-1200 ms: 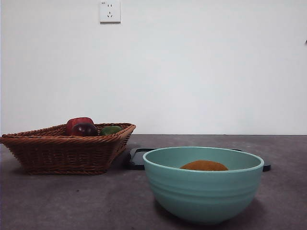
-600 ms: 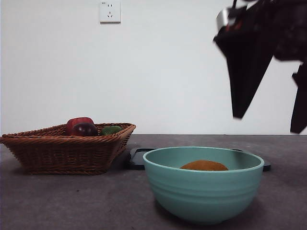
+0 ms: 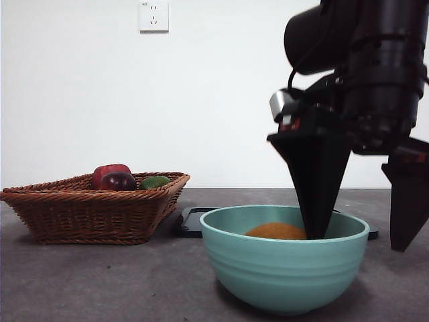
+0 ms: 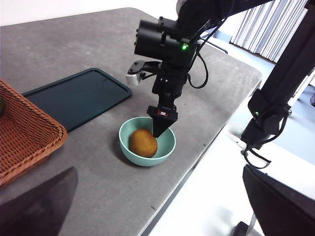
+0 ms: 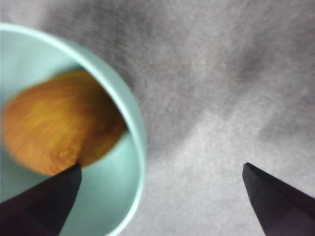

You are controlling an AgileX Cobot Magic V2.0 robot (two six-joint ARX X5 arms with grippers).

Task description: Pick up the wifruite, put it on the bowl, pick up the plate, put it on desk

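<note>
Right gripper (image 3: 362,243) now straddling bowl (image 3: 284,267) rim, wifruite (image 3: 275,231) beside inner finger

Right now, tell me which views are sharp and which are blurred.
Front view: sharp, evenly lit; the right tool shows as a black silhouette over the bowl. Left wrist view: clear, with its own jaws dark and out of focus. Right wrist view: blurred throughout, the fruit and desk smeared.

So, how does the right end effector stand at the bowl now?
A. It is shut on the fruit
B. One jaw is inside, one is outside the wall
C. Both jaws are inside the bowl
B: the right end effector straddles the bowl wall, open, beside the wifruite.
</note>
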